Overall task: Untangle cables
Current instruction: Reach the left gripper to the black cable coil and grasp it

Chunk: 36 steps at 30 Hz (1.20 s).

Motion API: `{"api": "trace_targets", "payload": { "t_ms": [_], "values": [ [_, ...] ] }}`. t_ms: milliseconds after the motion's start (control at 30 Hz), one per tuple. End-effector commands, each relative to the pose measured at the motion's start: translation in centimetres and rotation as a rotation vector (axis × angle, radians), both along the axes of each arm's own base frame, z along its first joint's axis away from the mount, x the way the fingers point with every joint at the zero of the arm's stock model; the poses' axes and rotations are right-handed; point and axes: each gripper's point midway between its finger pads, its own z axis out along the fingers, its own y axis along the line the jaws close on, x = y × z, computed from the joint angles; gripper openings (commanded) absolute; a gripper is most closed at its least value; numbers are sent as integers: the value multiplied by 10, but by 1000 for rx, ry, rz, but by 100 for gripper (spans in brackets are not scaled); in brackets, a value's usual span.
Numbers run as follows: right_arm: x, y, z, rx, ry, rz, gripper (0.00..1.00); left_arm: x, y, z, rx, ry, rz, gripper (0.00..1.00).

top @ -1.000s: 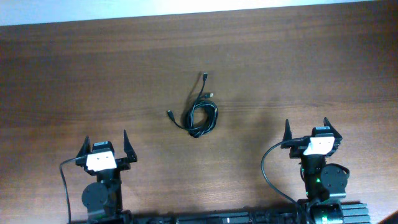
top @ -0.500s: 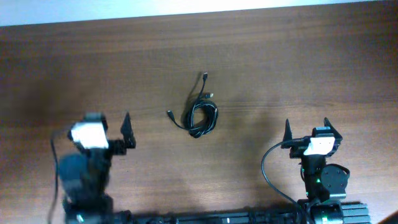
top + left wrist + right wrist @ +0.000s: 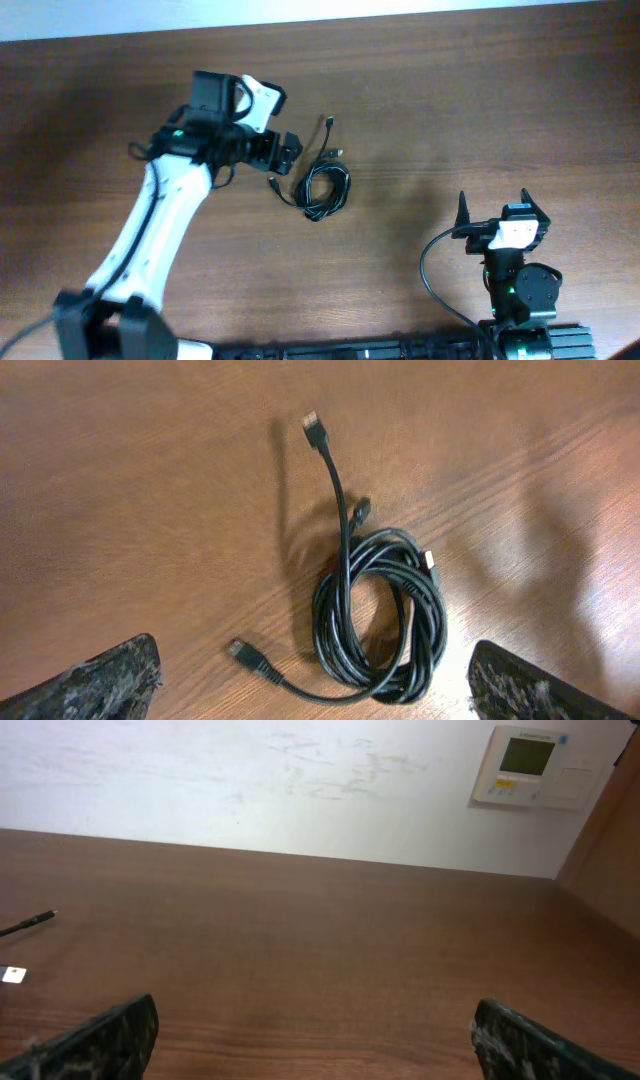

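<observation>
On the table (image 3: 480, 90) the cables (image 3: 322, 188) lie centrally in one tight coil, left gripper (image 3: 284, 153) poised just beside it with jaws spread, right gripper (image 3: 496, 208) parked well apart, also spread; a pinch across several loops would likely drag the bundle, tightening it.

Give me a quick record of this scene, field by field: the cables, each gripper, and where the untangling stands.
cables: one small black coiled bundle lying on the wooden table, with several plug ends sticking out
left gripper: open, holding nothing, arm stretched out, just left of the bundle in the overhead view
right gripper: open, holding nothing, near the table's front edge, well apart from the cables
task progress: bundle not yet pulled apart
</observation>
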Motion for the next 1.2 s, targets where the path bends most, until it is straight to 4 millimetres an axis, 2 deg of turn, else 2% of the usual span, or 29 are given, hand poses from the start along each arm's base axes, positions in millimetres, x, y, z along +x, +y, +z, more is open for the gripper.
{"api": "trace_targets", "payload": {
  "t_ms": [0, 100, 167, 200, 267, 333, 433, 533, 700, 767, 833, 900, 967, 1000, 1033, 1067, 1100, 1133, 1167],
  "values": [
    [0, -1, -3, 0, 3, -8, 99, 1, -23, -37, 18, 79, -70, 97],
    [0, -1, -3, 0, 3, -8, 98, -4, -43, -73, 40, 148, -118, 86],
    [0, -1, -3, 0, 3, -8, 98, -8, -60, -96, 54, 180, -159, 84],
    [0, -1, -3, 0, 3, -8, 99, -11, -71, -108, 62, 187, -186, 78],
    [0, -1, -3, 0, 3, -8, 99, -12, -84, -122, 73, 187, -214, 73],
    [0, -1, -3, 0, 3, -8, 99, -12, -88, -141, 129, 183, -220, 61],
    [0, -1, -3, 0, 3, -8, 99, -16, -87, -163, 214, 195, -216, 34],
    [0, -1, -3, 0, 3, -8, 99, -4, -67, -167, 303, 182, -69, 1],
    [0, -1, -3, 0, 3, -8, 99, -6, -61, -161, 314, 218, -11, 0],
    [0, -1, -3, 0, 3, -8, 99, -2, -62, -151, 319, 207, -7, 0],
    [0, -1, -3, 0, 3, -8, 99, 10, -57, -129, 359, 183, 31, 0],
    [0, -1, -3, 0, 3, -8, 98, 15, -39, -117, 395, 212, 243, 0],
    [0, -1, -3, 0, 3, -8, 99, -2, -26, -120, 340, 348, 564, 0],
    [0, -1, -3, 0, 3, -8, 99, -5, -25, -120, 333, 366, 602, 0],
    [0, -1, -3, 0, 3, -8, 99, -6, -26, -120, 330, 369, 603, 1],
    [0, -1, -3, 0, 3, -8, 98, -5, -27, -120, 330, 367, 602, 24],
    [0, -1, -3, 0, 3, -8, 99, -6, -27, -120, 330, 368, 602, 72],
    [0, -1, -3, 0, 3, -8, 99, -7, -26, -120, 346, 366, 570, 89],
    [0, -1, -3, 0, 3, -8, 99, -7, -26, -120, 389, 341, 450, 100]
  ]
}}
